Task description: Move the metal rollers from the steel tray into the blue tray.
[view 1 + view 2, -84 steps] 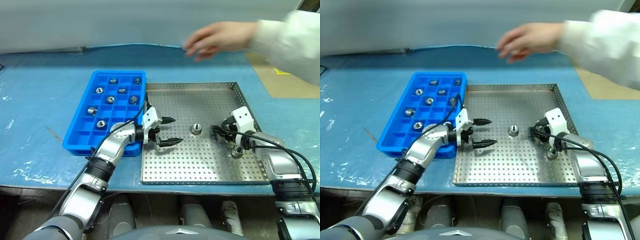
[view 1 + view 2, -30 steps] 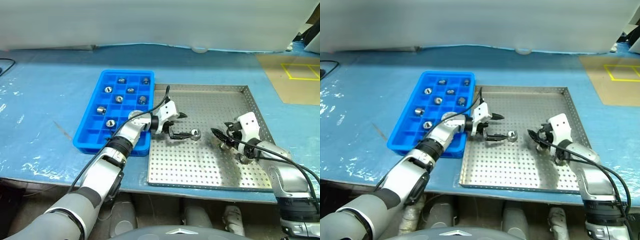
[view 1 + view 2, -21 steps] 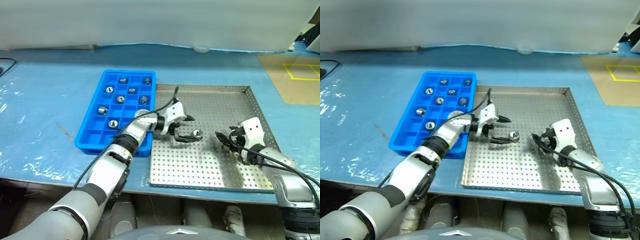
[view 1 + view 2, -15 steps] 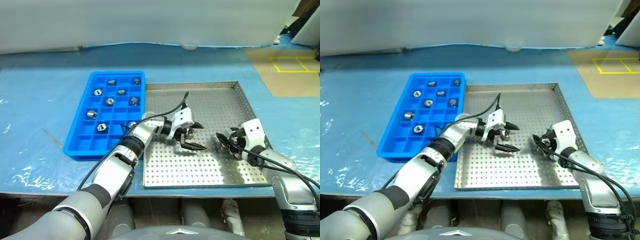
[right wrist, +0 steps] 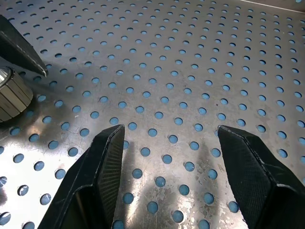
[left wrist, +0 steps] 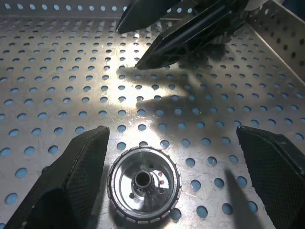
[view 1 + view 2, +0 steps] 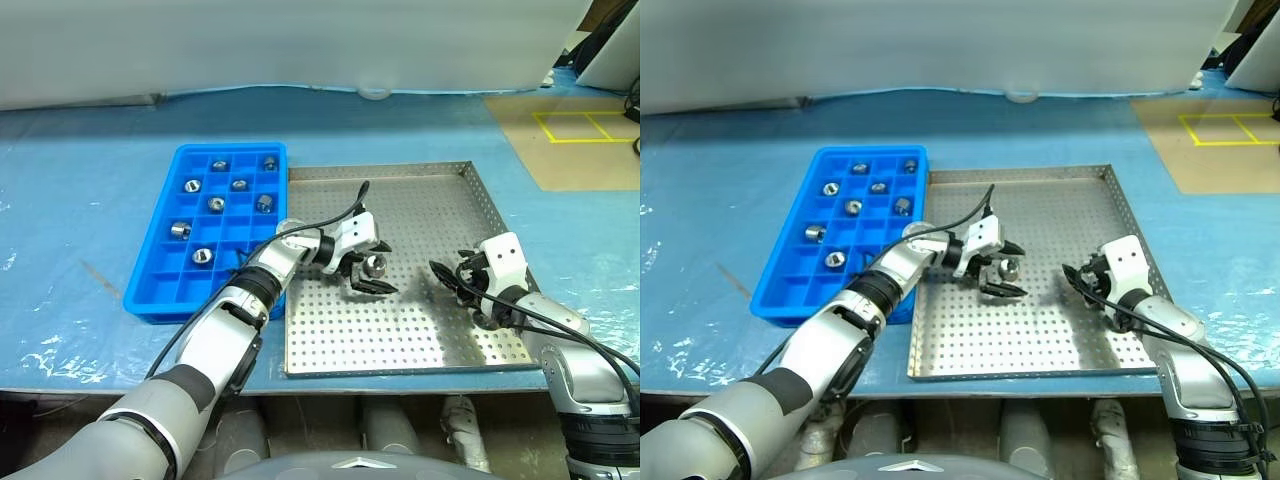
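Since a second ago the left hand [image 7: 372,268] has closed in on the lone metal roller [image 7: 376,265] near the middle of the steel tray [image 7: 470,190], and its fingers now stand spread wide to either side of the roller, one nearly touching it, probably lined up for a pinch, with nothing gripped yet. On the worktop just left of the steel tray sits the blue tray [image 7: 160,295], with eight rollers already in its compartments. Toward the steel tray's right rim, the right hand [image 7: 455,282] hovers half-spread and empty over bare perforated floor, apparently waiting clear of the pick.
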